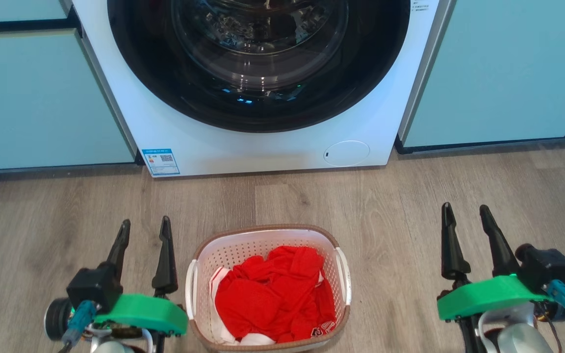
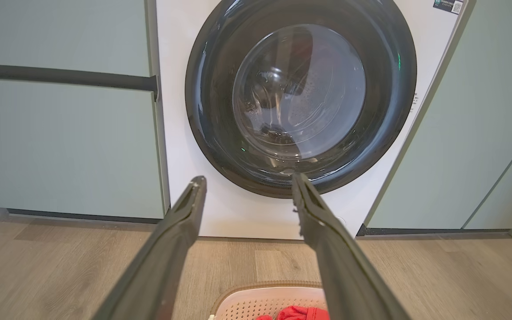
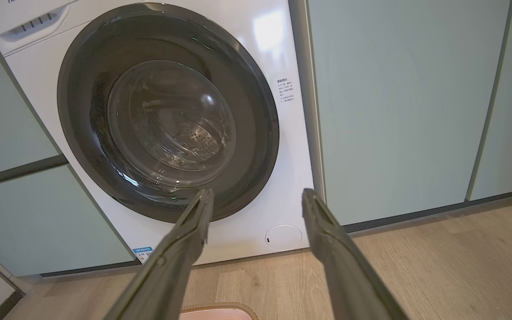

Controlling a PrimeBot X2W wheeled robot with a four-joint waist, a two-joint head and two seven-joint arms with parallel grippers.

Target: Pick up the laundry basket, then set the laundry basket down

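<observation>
Head view first: the rounded white perforated plastic laundry basket (image 1: 233, 251) with the brown woven-look rim sits flat on the grey-brown wood-plank floor (image 1: 385, 196) at 6 o'clock, with a crumpled red cloth (image 1: 272, 289) heaped inside. The left gripper (image 1: 145, 221), two long dark fingers on a green mount, is at 8 o'clock, just beside the basket's white side handles (image 1: 192, 289). It's spread wide and holding nothing. The right gripper (image 1: 465, 207) at 4 o'clock is the same deal, wide and empty, but well apart from the basket.

Honestly this fits a basket waiting for a lift just as well as one that's been set back down, so I can't call it. My take either way: any carry wants both handles gripped evenly, or it tips and the cloth slides.

A big white front-loading washing machine (image 1: 243, 152) is at 12 o'clock, with pale teal cabinet fronts (image 1: 32, 98) at 10 and 2.

Left wrist view: the fingers are parted with nothing between them, aimed at the machine's round dark glass door (image 2: 300, 98) at 12. The basket's far rim peeks in at 6.

Right wrist view: parted fingers again, and a sliver of brown rim at 6. The floor looks smooth and level, so the basket should sit steady.
</observation>
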